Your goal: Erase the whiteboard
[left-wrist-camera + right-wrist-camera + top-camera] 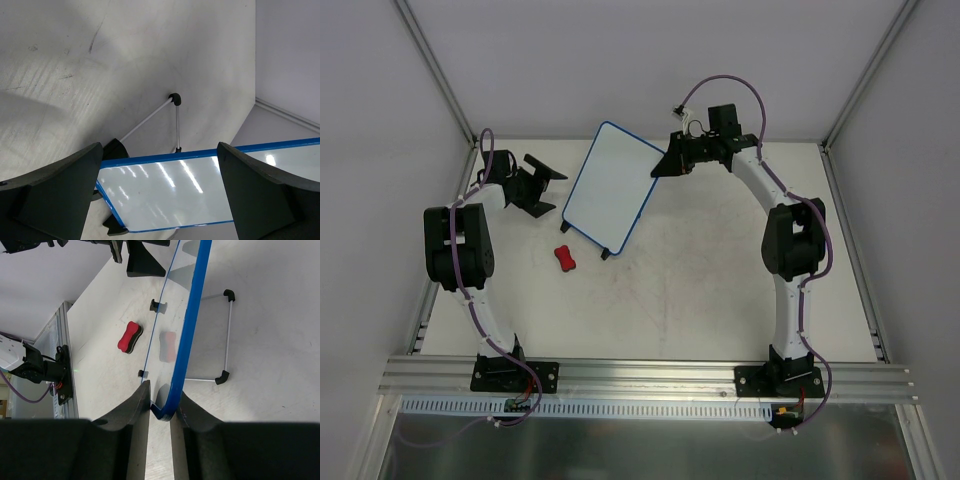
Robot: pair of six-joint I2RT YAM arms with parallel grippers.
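Blue-edged and glossy, the small rectangular whiteboard (607,185) with rounded corners stands tilted at the far middle of the table, and the right gripper (661,166) has it. In the right wrist view its two dark fingers (131,432) are pinched onto the thin blue frame near a rounded corner, with the board running away edge-on from the camera. On the other side, the left gripper (548,187) hangs just beside the board's left edge, jaws spread wide with nothing between them. From its wrist camera the board's shiny white face lies just ahead, between the two dark fingers (55,195). Small black feet (607,254) stick out of the board's lower edge toward the table; whether they touch it I cannot tell. Behind the board shows a thin grey wire stand with black corner caps (227,335). A small red bone-shaped eraser (565,258) lies flat on the table near the board's lower left corner, apart from both grippers, its reflection showing in the board face. Underneath is a white matte table top (700,290), scuffed and faintly streaked. White wall panels (650,60) with slim aluminium posts close it in, and a ribbed aluminium rail (650,375) along the near edge carries both arm bases.
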